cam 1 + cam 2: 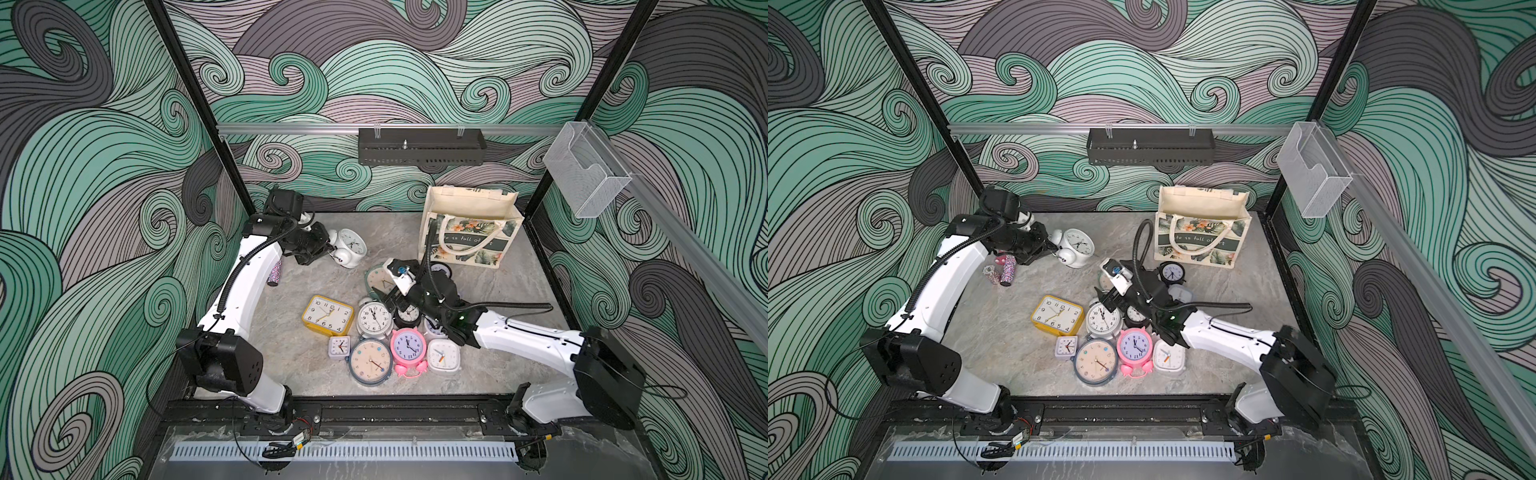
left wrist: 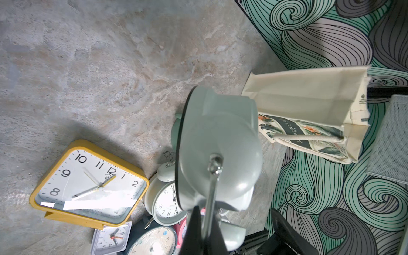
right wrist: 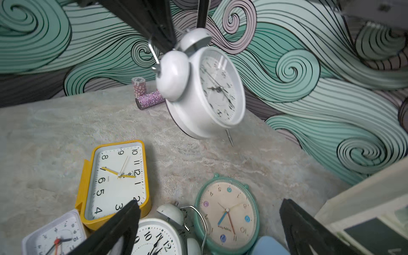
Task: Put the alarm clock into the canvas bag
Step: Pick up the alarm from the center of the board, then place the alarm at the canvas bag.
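- The left gripper (image 1: 328,249) is squeezing its jaws tight together on the thin metal handle (image 2: 210,198) of the white alarm clock (image 1: 352,246).
- The clock is hanging from that handle, with its bells next to the jaws and its feet pointing away. It seems to be hanging well above the table (image 1: 395,232), but that is hard to tell from above.
- The canvas bag (image 1: 473,224) is standing up near the far right corner, with its mouth gaping open at the top. It is well apart from the clock.
- From the left jaws, the bag is sitting across the table to the right, so I think the clock is going to need a trip sideways and over the rim.
- The right gripper (image 3: 209,205) is hovering with its jaws wide apart, holding nothing, above the pile of other clocks (image 1: 372,361). It is nearer the bag.
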You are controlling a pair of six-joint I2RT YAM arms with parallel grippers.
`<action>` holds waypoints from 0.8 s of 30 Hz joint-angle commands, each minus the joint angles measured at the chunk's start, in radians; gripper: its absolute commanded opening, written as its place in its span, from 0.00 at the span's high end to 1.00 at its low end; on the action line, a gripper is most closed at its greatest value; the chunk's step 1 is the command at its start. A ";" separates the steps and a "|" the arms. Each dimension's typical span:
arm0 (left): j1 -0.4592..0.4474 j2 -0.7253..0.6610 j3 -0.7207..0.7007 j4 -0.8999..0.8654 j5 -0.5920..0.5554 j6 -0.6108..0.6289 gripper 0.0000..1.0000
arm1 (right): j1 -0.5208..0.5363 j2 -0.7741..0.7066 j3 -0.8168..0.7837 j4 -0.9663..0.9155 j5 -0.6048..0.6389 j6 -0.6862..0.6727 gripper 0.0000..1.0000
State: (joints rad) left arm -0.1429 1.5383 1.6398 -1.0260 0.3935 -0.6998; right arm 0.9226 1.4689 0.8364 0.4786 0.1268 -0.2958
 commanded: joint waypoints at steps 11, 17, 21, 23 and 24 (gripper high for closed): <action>-0.053 -0.031 0.058 -0.039 0.057 -0.023 1.00 | 0.080 0.263 0.152 0.327 0.200 -0.425 0.01; -0.058 -0.042 0.043 -0.035 0.074 -0.039 1.00 | 0.087 0.330 0.199 0.363 0.274 -0.508 0.03; -0.058 -0.046 0.031 -0.033 0.079 -0.061 1.00 | 0.092 0.349 0.221 0.354 0.296 -0.527 0.10; -0.058 -0.047 0.031 -0.033 0.083 -0.071 1.00 | 0.095 0.355 0.221 0.357 0.302 -0.537 0.13; -0.058 -0.049 0.029 -0.032 0.084 -0.077 1.00 | 0.095 0.359 0.224 0.361 0.309 -0.540 0.15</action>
State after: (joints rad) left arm -0.1936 1.5337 1.6524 -1.0714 0.4320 -0.7486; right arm 1.0107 1.8164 1.0374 0.7998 0.3927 -0.8055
